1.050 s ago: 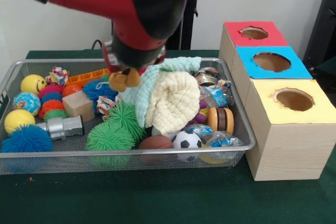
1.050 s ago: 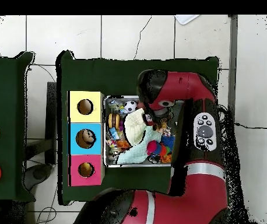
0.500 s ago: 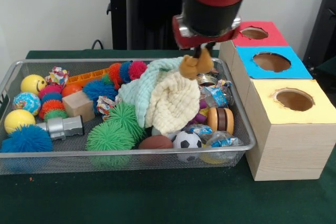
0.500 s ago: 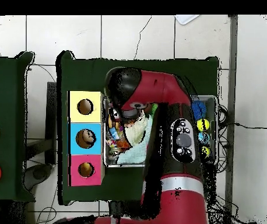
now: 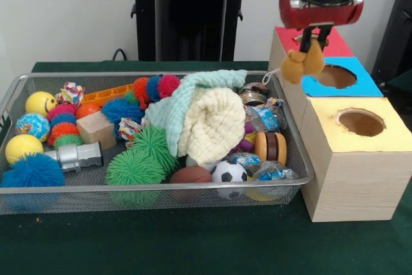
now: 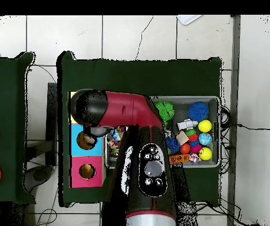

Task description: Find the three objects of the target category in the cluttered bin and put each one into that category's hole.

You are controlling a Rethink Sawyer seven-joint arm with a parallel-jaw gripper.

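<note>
We saw the tan plush toy [image 5: 304, 62] hanging in the gripper [image 5: 315, 32], clamped between its fingers, above the blue box [image 5: 335, 82] beside its hole [image 5: 336, 76]. The mesh bin [image 5: 293, 152] held spiky balls, a football [image 5: 230, 173], cloths [image 5: 209, 117] and wrappers. Green cloth [image 5: 193, 243] covered the table.

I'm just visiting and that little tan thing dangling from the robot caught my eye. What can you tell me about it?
The tan toy looks soft and plush, golden brown, made of two or three rounded lobes with a thin pale string trailing off its left side. It hangs in the air, pinched at its top by the gripper. Nothing else touches it. In the front view it shows against the left edge of the blue box, near that box's hole and clear of the bin. The arm hides it in the overhead view.
</note>
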